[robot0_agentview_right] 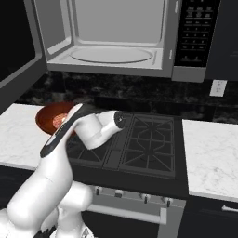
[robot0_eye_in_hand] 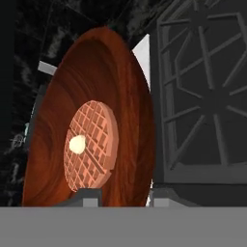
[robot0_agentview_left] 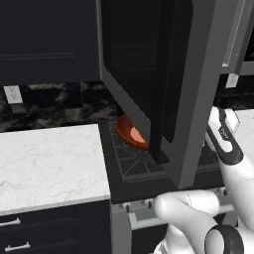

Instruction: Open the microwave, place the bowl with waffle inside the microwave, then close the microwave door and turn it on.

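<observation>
**Door open, bowl with waffle lifted off the stove in the gripper**

Landmark: the stove [robot0_agentview_right: 139, 144].

- Left of the stove: white marble counter [robot0_agentview_left: 49, 158] with dark drawers below it. Wall outlet [robot0_agentview_left: 13, 94] on the dark backsplash above that counter.
- Above the stove's left side: microwave door [robot0_agentview_left: 149, 74] swung fully out toward the base, dark glass in a grey frame, its dark vertical bar handle at the free edge. In the left base view it blocks most of the space over the stove.
- Over the stove's left rear grate: bowl [robot0_agentview_left: 130, 133], reddish-brown, tilted and clear of the grates. The waffle [robot0_eye_in_hand: 91, 144] sits inside it, with a pale blob on its face in the hand view.
- Gripper [robot0_eye_in_hand: 120, 195]: fingertips straddle the bowl's rim, one inside and one outside, so it is clamped on the bowl. The right base view shows the hand at the bowl, over the stove's left edge.
- Directly above the stove: microwave [robot0_agentview_right: 116, 37], cavity exposed, turntable plate [robot0_agentview_right: 111, 55] visible on the floor. The bowl is below it, not inside.
- Above the stove's right side: microwave control panel [robot0_agentview_right: 195, 32], dark with rows of buttons.
- Right of the stove: second marble counter [robot0_agentview_right: 211, 153], another outlet [robot0_agentview_right: 217, 87] on the wall above.
</observation>
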Controlling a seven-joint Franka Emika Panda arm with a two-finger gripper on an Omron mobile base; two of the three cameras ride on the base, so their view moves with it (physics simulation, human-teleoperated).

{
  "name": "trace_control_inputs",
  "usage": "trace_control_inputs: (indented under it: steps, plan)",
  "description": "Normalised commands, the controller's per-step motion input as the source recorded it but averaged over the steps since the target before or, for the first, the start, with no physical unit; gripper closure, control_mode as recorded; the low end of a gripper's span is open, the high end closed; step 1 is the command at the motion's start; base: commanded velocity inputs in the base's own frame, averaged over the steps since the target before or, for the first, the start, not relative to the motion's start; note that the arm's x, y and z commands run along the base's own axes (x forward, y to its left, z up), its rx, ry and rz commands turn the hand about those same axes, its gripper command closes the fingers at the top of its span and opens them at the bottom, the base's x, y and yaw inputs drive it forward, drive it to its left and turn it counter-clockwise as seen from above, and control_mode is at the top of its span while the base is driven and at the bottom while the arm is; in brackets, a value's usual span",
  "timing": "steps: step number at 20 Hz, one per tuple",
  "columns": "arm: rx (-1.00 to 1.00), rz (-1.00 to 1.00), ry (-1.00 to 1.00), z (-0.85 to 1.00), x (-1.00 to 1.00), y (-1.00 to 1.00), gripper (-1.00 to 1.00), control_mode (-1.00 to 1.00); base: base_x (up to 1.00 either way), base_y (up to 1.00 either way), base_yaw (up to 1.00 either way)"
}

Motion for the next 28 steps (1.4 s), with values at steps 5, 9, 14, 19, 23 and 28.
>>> trace_control_inputs:
  steps: [5,9,14,19,23,28]
  plan:
    - [0.01,0.0,0.0,0.84,-0.5,-1.0,1.0,-1.0,0.0,0.0,0.0]
    - [0.1,0.0,0.0,1.0,-0.4,-0.91,1.0,-1.0,0.0,0.0,0.0]
    - [0.06,0.0,-0.02,1.0,-0.07,-0.66,1.0,-1.0,0.0,0.0,0.0]
    - [0.0,-0.03,-0.04,1.0,0.0,-0.33,1.0,-1.0,0.0,0.0,0.0]
    - [0.0,-0.06,-0.03,0.84,0.19,-0.01,1.0,-1.0,0.0,0.0,0.0]
    - [0.0,-0.08,0.07,0.06,0.33,0.09,1.0,-1.0,0.0,0.0,0.0]
